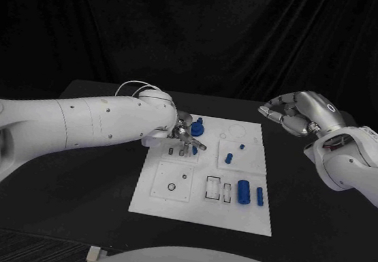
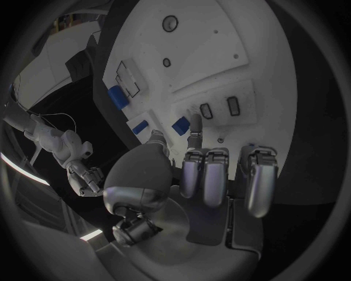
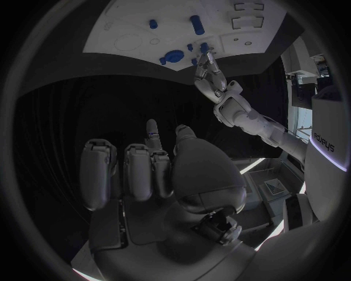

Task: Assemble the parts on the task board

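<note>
Task board [image 1: 199,205] flat white rect., blue cyl. parts [image 1: 244,193]

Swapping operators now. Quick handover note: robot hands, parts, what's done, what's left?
Left robot hand: low over the task board at its far left part, fingers by small blue parts; grasp unclear.
Right robot hand: raised off the board's far right corner, fingers curled, holding nothing.
Parts: blue round piece at the far edge, two small pegs mid-board, two blue cylinders lying near right.
Left: cylinders unseated; assembly unfinished.
</note>
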Controlling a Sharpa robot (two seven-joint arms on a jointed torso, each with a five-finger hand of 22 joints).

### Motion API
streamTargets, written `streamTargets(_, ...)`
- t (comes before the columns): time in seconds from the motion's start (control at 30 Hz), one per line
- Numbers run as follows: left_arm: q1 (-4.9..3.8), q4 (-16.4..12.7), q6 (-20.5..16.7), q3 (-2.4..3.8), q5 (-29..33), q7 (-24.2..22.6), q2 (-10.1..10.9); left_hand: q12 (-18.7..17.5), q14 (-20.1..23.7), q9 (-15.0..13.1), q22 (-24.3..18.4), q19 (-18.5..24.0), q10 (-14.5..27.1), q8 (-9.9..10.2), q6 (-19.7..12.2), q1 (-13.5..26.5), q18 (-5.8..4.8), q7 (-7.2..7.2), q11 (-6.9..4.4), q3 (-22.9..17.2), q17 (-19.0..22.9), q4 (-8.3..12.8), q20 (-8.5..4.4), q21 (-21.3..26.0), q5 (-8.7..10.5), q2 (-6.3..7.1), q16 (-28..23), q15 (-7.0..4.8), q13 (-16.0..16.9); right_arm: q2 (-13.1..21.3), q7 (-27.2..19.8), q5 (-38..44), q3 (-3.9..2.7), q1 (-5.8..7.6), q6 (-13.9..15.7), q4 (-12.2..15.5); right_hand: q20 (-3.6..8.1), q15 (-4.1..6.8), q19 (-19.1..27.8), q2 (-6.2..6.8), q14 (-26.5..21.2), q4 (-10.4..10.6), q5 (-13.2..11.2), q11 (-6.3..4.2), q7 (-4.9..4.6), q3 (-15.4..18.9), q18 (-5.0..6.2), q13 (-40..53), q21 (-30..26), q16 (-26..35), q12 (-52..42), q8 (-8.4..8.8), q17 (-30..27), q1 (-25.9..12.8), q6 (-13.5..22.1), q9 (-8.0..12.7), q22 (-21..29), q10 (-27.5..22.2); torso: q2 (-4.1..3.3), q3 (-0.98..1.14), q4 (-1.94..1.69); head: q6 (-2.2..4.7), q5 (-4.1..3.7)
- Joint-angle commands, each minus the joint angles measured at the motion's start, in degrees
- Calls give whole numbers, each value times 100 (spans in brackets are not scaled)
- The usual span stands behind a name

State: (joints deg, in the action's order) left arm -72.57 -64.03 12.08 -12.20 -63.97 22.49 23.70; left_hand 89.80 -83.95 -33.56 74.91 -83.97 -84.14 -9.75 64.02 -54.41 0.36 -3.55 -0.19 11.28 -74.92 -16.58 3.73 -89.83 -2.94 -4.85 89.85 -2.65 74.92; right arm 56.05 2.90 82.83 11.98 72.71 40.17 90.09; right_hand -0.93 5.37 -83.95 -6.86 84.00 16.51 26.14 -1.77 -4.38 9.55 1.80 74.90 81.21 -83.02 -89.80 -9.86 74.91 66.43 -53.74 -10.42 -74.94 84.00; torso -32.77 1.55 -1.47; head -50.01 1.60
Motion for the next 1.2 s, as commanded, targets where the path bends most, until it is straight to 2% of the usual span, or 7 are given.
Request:
streamTargets(0.03,-7,11,-124,7,6,-68,-28,20,-605,-113,1509,-603,-586,-57,69,-179,-36,20,-22,-52,-1508,63,1,-17,-119,-122,15,-17,1508,-9,81,38,-6,-12,-74,-18,-30,-35,-309,9,360,12,5,44,1,38,44,1510,-32,-16,-20,38,48,53,39,8,-1211,600,1,1,-1,1,2)
streamTargets(0.13,-10,40,-79,8,6,-41,-58,20,-605,-339,1509,-603,-586,-166,115,-363,-36,65,-60,-96,-1508,118,-28,-17,-307,-152,15,-50,1508,-18,85,38,-6,-12,-86,-29,-30,-35,-308,10,360,12,6,44,1,39,44,1510,-33,-16,-20,39,49,54,40,9,-1211,600,2,3,-1,1,-3)
streamTargets(0.23,-11,72,-23,8,6,-12,-100,20,-605,-627,1509,-603,-586,-289,87,-517,-36,102,-91,-167,-1508,192,-61,-17,-395,-163,15,-80,1508,-28,90,38,-6,-12,-99,-40,-30,-35,-308,10,360,12,6,44,1,39,44,1510,-33,-16,-20,39,49,54,40,9,-1211,600,2,3,2,1,0)
streamTargets(0.37,-12,97,61,8,6,32,-143,20,-605,-795,1509,-603,-586,-374,56,-565,-36,118,-108,-191,-1508,220,-75,-17,-475,-153,15,-96,1508,-40,95,38,-6,-13,-113,-52,-30,-35,-308,10,360,12,6,44,1,39,44,1510,-33,-16,-20,39,49,54,40,9,-1211,600,1,2,4,1,3)
streamTargets(0.53,-12,147,140,8,6,69,-214,20,-605,-1113,1509,-603,-586,-495,-66,-650,-36,136,-129,-256,-1508,279,-99,-17,-735,-143,15,-117,1508,-49,102,38,-6,-15,-121,-63,-30,-34,-308,6,359,11,10,44,2,41,45,1510,-35,-13,-20,42,42,56,43,10,-1210,600,-3,1,6,1,-5)
streamTargets(0.97,-11,242,251,8,6,170,-320,20,-605,-1188,1509,-603,-586,-490,-136,-693,-36,129,-127,-293,-1508,315,-102,-17,-678,-150,15,-118,1508,-36,101,38,-6,-17,-133,-63,-30,-34,-308,6,359,11,10,44,2,41,45,1510,-35,-13,-20,42,42,56,43,10,-1210,600,-1,1,5,1,-34)
streamTargets(1.2,-11,271,267,8,6,202,-329,20,-605,-1219,1509,-603,-586,-481,-167,-737,-36,127,-126,-334,-1508,348,-102,-17,-707,-170,15,-117,1508,-39,96,38,-6,-17,-151,-65,-30,-34,-306,2,357,9,15,44,3,44,46,1510,-40,-9,-20,45,33,62,42,11,-1209,600,-1,0,6,1,-47)
